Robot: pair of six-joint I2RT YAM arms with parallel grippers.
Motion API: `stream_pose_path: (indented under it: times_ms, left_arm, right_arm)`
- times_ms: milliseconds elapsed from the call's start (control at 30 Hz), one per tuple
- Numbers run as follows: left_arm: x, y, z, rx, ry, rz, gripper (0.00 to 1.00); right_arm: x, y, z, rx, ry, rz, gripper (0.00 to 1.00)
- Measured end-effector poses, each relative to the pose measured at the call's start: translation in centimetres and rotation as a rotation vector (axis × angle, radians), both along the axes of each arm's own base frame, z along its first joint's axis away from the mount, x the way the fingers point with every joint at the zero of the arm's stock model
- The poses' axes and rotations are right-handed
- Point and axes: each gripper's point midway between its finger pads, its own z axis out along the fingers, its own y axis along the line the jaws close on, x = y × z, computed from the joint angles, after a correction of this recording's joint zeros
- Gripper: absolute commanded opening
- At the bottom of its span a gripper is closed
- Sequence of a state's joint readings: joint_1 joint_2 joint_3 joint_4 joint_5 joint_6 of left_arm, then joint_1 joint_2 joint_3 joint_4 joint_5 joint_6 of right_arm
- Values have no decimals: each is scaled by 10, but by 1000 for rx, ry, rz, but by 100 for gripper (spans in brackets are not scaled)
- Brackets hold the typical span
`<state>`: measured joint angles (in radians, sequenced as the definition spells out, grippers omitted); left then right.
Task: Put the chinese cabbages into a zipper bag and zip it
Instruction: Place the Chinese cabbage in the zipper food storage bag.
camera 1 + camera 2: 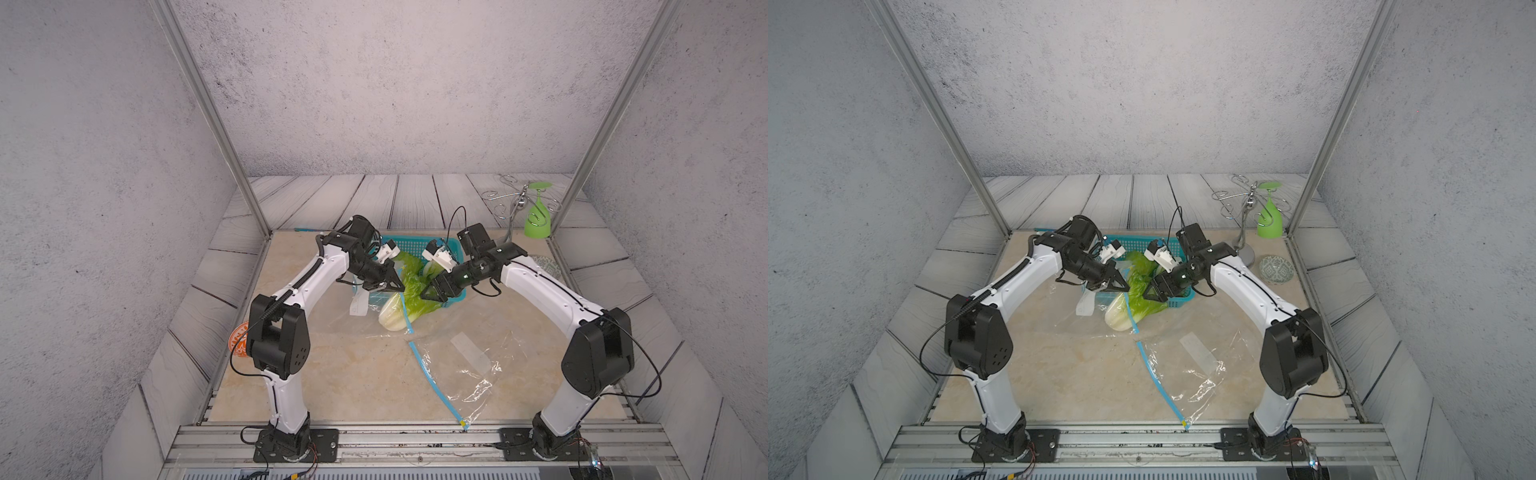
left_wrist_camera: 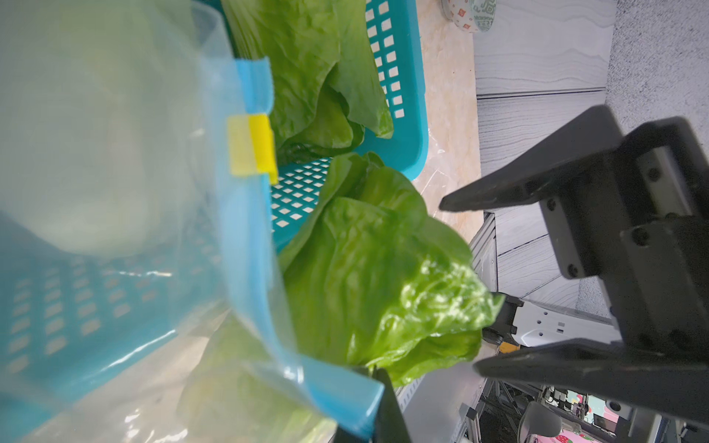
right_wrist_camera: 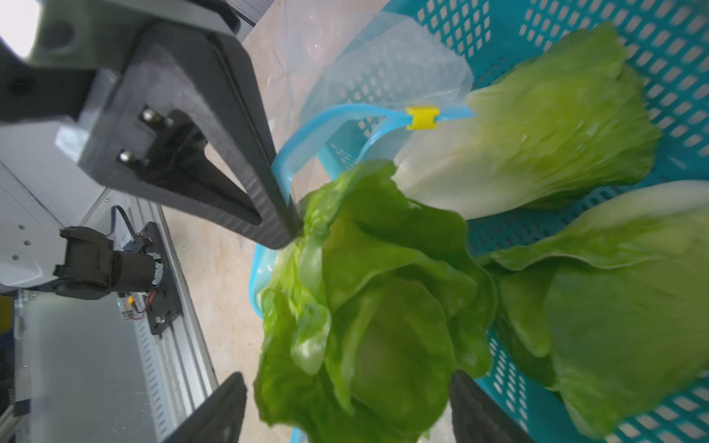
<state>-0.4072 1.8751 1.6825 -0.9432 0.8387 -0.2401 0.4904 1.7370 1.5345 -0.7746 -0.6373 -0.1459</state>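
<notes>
Light-green, crinkled, white-based oblong chinese cabbage point(image 1: 401, 309) is tilted upright over the bench toward its back edge, just in front of the teal perforated plastic basket point(image 1: 411, 243), partly inside the clear zipper bag point(image 2: 115, 153) with a blue zip strip. Its long axis is running from the base at front-left to the leaves at back-right, pointing at the nearer right end effector point(image 1: 424, 296), whose jaws are standing apart astride the leaf tips. The left end effector point(image 1: 399, 287) is pinching the bag's rim. A second head point(image 3: 537, 134) and third head point(image 3: 621, 299) are lying in the basket.

Three cabbages point(image 3: 383, 326) point(image 3: 537, 134) point(image 3: 614, 307), two bags point(image 1: 359, 305) point(image 1: 465, 374)
</notes>
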Motion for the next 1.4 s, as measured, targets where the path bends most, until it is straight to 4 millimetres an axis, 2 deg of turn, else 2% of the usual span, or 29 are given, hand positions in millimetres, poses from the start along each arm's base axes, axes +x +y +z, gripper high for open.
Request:
stream_pose_path:
  times_ms: [133, 167, 267, 333, 433, 533, 700, 833, 1033, 1267, 1400]
  left_arm:
    - [-1, -1, -1, 4, 1, -2, 0]
    - [-2, -2, -1, 5, 2, -2, 0]
    - [-3, -5, -1, 7, 4, -3, 0]
    - [-4, -6, -1, 6, 8, -2, 0]
    - [-6, -8, -1, 7, 17, -2, 0]
    - [-7, -10, 1, 2, 25, 0, 0]
    - [-16, -10, 15, -21, 12, 3, 0]
    - [-31, -8, 39, -53, -21, -3, 0]
    - [-40, -14, 63, -94, -49, -17, 0]
    - [-49, -27, 72, -119, -58, -49, 0]
    - [-49, -31, 83, -153, -67, -58, 0]
  right_arm:
    - [-9, 10, -11, 13, 54, 11, 62]
    - [-11, 11, -13, 24, 66, 11, 57]
    - [-15, 14, -28, 57, 127, -15, 31]
    - [-20, 16, -39, 89, 187, -42, 20]
    - [-25, 22, -48, 155, 258, -87, 10]
    - [-29, 23, -43, 225, 287, -140, 6]
    - [-29, 21, -12, 351, 280, -222, 4]
    - [-18, 21, 17, 467, 271, -281, 3]
    - [-4, 30, 47, 641, 318, -311, 2]
    - [-1, 38, 75, 724, 364, -304, 4]
    - [3, 45, 78, 755, 388, -295, 4]
